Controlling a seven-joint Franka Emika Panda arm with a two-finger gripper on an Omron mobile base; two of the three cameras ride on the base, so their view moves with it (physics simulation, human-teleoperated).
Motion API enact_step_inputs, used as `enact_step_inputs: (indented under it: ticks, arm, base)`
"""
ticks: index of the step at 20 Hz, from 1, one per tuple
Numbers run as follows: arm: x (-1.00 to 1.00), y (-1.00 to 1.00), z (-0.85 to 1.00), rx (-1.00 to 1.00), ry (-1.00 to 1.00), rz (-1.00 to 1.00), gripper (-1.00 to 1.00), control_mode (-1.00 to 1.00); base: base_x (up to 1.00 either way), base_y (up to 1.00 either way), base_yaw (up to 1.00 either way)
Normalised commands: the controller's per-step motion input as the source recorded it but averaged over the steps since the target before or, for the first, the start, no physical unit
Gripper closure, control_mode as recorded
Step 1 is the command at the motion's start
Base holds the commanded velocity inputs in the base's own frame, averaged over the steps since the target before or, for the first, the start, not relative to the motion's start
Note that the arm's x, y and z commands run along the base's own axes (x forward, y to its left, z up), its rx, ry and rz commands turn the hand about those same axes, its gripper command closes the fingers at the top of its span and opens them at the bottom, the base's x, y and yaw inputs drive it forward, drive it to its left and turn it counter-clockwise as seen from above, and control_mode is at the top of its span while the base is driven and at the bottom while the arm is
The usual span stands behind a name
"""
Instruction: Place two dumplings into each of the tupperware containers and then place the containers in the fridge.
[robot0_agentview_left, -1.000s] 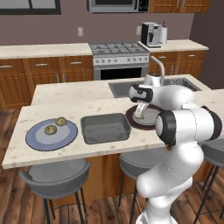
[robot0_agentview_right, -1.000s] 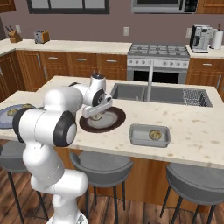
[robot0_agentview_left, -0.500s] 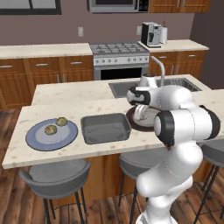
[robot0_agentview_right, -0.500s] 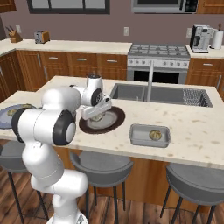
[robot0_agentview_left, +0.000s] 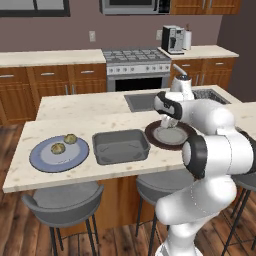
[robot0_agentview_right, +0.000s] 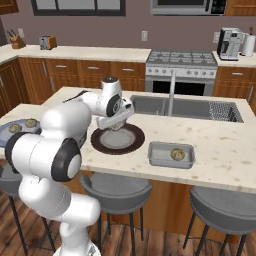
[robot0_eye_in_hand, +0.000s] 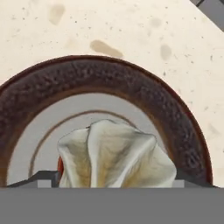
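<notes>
Raised slightly since a second ago, the gripper (robot0_agentview_right: 116, 126) hangs over the dark brown plate (robot0_agentview_right: 131, 145), jaws narrowing around a dumpling (robot0_eye_in_hand: 116, 155), grip uncertain.

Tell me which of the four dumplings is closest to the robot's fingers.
The pleated pale dumpling above the round dark brown plate, right at the fingers. Two others sit on the blue-grey plate, one in a grey tub.
</notes>
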Motion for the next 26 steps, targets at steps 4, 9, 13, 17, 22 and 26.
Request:
enact_step_inputs:
  ticks: [4,9,13,17,22,26]
  arm:
    - [-0.31,-1.0,0.26,-0.02,0.0,-0.21,1.0,-1.0]
    - [-0.59,-1.0,0.0,0.0,0.11,-0.24,1.0,-1.0]
    - [-0.6,-1.0,-0.04,0.0,0.07,-0.19,1.0,-1.0]
    - [0.1,-0.91,-0.33,0.0,0.01,-0.04,1.0,-1.0]
    - [0.45,-0.69,-0.43,0.01,0.01,0.02,1.0,-1.0]
    - [-0.07,-0.69,-0.28,0.0,0.0,0.0,1.0,-1.0]
  base:
    - [0.0,0.0,0.0]
    - [0.0,0.0,0.0]
    - [0.0,0.0,0.0]
    - [0.0,0.0,0.0]
    - [0.0,0.0,0.0]
    - [0.0,0.0,0.0]
